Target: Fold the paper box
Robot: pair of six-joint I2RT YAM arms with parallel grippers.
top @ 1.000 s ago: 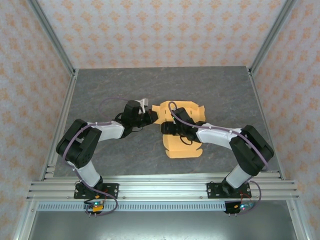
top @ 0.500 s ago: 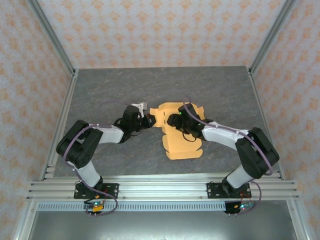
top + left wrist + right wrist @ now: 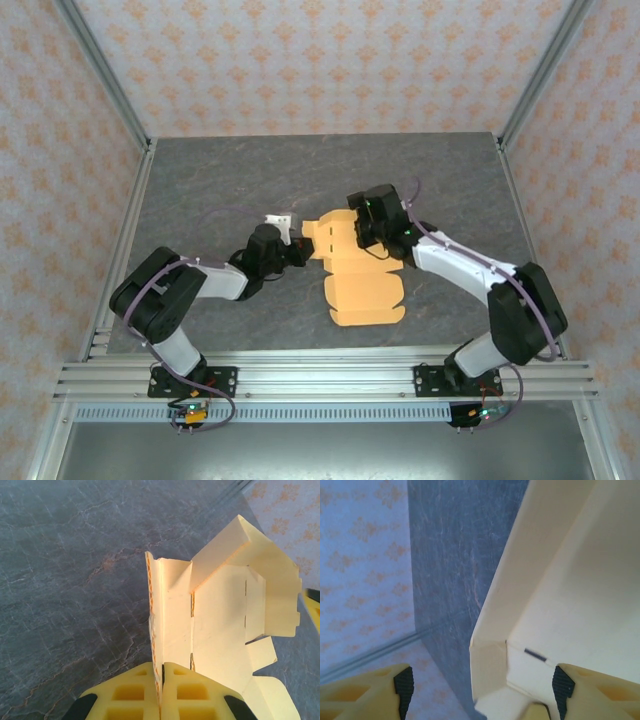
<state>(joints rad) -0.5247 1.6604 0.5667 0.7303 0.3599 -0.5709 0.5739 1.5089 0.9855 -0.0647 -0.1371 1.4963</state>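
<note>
The paper box [image 3: 365,292] [image 3: 220,610] [image 3: 570,570] lies near the middle of the gray bench [image 3: 200,180]. It is partly formed: the near panel lies flat on the bench, while the far portion has walls and flaps raised.

The left fingers [image 3: 294,252] [image 3: 135,695] are pressed together and pinch one upright wall at the box's left edge (in the left wrist view, the wall stands on edge between them). Beyond this wall, a creased panel and a tilted flap stand above the bench surface.

The right fingers [image 3: 372,243] [image 3: 365,692] are spread wide above the far middle part of the box. In the right wrist view, a folded corner of the box sits between them, clear of the finger on the left of that view. Contact with the other finger cannot be determined.
</note>
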